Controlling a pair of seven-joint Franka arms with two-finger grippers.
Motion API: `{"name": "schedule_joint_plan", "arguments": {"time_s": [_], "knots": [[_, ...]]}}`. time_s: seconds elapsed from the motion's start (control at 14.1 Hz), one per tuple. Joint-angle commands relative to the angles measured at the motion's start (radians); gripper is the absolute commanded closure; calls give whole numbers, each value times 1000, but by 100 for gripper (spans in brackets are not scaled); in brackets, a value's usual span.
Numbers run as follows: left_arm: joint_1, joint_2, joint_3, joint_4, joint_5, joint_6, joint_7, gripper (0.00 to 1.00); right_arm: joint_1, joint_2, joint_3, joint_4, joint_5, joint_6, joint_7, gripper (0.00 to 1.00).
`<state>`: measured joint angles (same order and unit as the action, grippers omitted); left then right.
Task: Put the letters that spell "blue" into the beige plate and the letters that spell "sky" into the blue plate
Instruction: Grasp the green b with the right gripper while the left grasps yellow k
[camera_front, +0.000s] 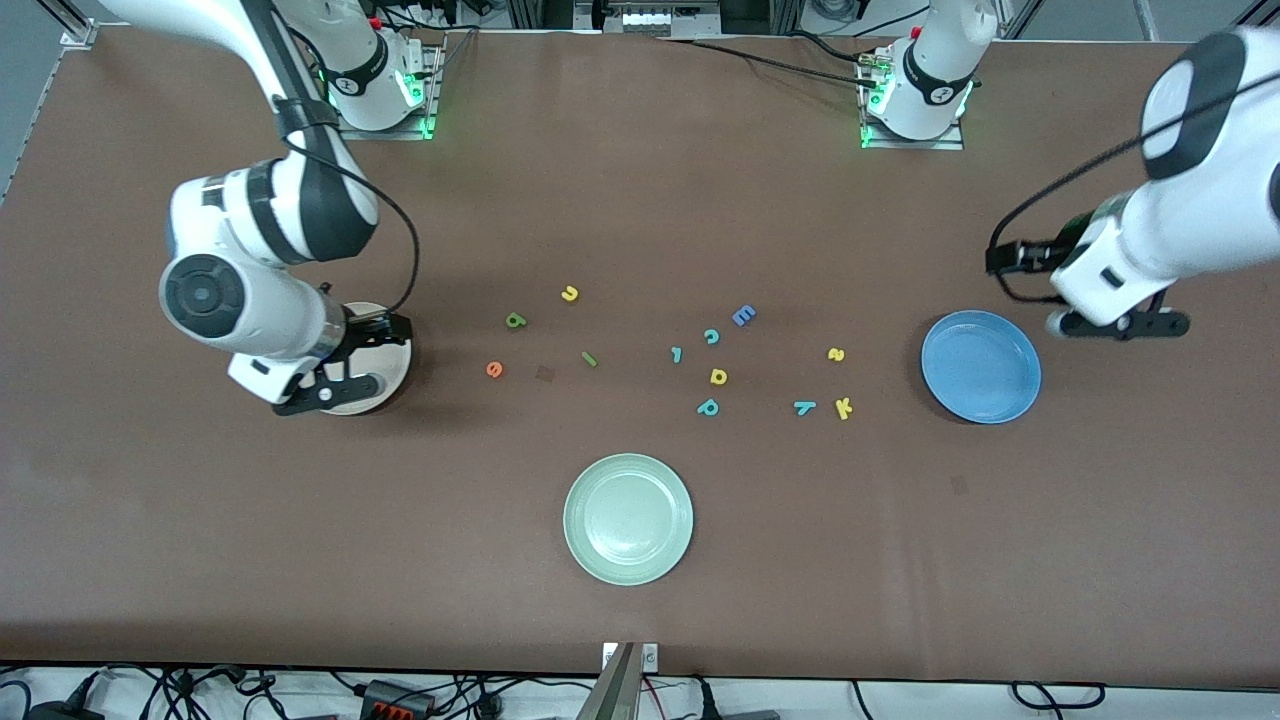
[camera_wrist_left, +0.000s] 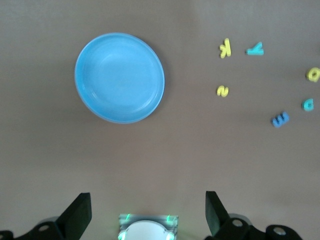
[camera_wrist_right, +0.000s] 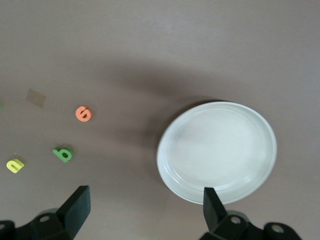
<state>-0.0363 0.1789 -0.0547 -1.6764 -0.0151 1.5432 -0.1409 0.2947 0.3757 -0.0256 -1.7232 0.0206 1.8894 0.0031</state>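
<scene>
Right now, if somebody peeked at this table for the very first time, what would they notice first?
Probably the little foam letters scattered across the middle of the brown table. Then three plates: the blue plate toward the left arm's end, the beige plate toward the right arm's end, and a green plate nearest the front camera. The open left gripper hovers beside the blue plate; the open right gripper hangs over the beige one.

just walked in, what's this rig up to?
Nothing is being handled yet. The right gripper hangs over the beige plate and the left gripper beside the blue plate, both with jaws open and empty. All the foam letters lie loose on the table between the plates: green b, yellow u, orange e and green l toward the right arm's end; yellow s, yellow k and teal y near the blue plate.
</scene>
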Motion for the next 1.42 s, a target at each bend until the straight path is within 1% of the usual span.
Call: {"name": "schedule_joint_plan", "arguments": {"time_s": [0.0,0.14,0.21,0.36,0.5,0.64,0.78,0.85,0.92,0.99,1.07,1.14,1.35], "knots": [[-19,97,-2,30,-17,58,-40,0,49,-26,-2,-91,13,51,5,0],[-28,183,-4,43,-23,112,-49,0,99,-26,3,-162,13,132,0,0],[-59,227,-8,38,-34,185,-54,0,133,-26,3,-200,13,196,0,0],[-74,328,-8,37,-35,315,-98,0,184,3,3,-258,13,337,6,0],[-76,411,-8,38,-37,443,-112,0,250,60,1,-262,12,407,5,0],[-99,473,-13,35,-64,553,-124,0,277,100,1,-262,12,453,6,0],[-119,479,-13,35,-97,561,-179,0,287,126,3,-262,12,455,8,0],[-128,481,-13,30,-98,567,-189,0,291,137,3,-263,12,453,8,3],[-131,505,-14,35,-100,584,-190,0,296,147,3,-263,12,455,8,9],[-132,520,-14,32,-100,630,-189,0,296,156,3,-262,12,458,8,14],[-132,528,-14,29,-100,649,-184,0,297,166,3,-262,12,459,6,21],[-134,534,-14,27,-98,643,-180,6,300,173,3,-260,12,461,8,29],[-146,557,-14,29,-86,643,-174,46,301,173,3,-262,12,455,6,39]]}}
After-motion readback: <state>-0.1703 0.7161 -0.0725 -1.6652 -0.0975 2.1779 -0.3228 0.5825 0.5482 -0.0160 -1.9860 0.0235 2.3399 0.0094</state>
